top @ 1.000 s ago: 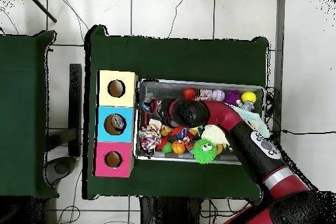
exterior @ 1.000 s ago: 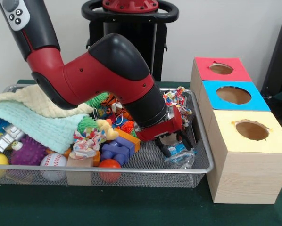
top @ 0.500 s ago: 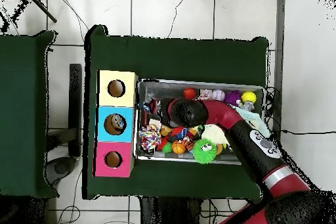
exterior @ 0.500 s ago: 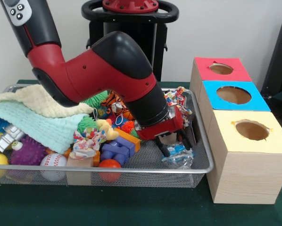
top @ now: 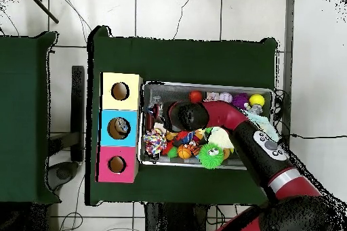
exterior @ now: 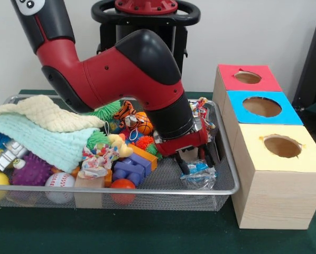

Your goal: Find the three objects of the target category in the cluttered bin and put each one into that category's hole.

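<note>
My red and black arm bent low, wrist down, claw with fingers apart, pointing downward.

a dark green cloth covers the table. a second green-covered table stands apart at the left of the overhead view. the floor is pale tile with dark joints; thin cables trail across it. a plain light wall fills the background of the front view.
</note>
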Tool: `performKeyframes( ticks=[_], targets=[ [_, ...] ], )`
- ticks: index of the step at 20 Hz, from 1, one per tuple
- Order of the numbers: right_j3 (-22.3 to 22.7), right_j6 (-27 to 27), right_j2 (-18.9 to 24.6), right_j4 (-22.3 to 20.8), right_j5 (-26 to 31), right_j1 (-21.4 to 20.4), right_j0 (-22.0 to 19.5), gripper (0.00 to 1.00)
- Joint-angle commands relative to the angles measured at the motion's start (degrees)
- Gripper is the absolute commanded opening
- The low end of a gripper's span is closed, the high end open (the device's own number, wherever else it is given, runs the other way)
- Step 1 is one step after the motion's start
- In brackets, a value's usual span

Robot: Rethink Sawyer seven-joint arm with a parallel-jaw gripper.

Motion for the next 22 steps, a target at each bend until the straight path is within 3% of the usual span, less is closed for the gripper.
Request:
performKeyframes(
  ticks=[1,18,22],
  targets=[
    [-2.2,0.7,-6.3,-2.6,-2.4,-1.0,1.1,1.0],
    [-2.5,2.0,-8.1,-0.7,-4.3,-0.6,2.2,1.0],
    [-2.0,4.6,-10.0,-0.1,-4.5,-2.0,3.1,1.0]
  ],
)
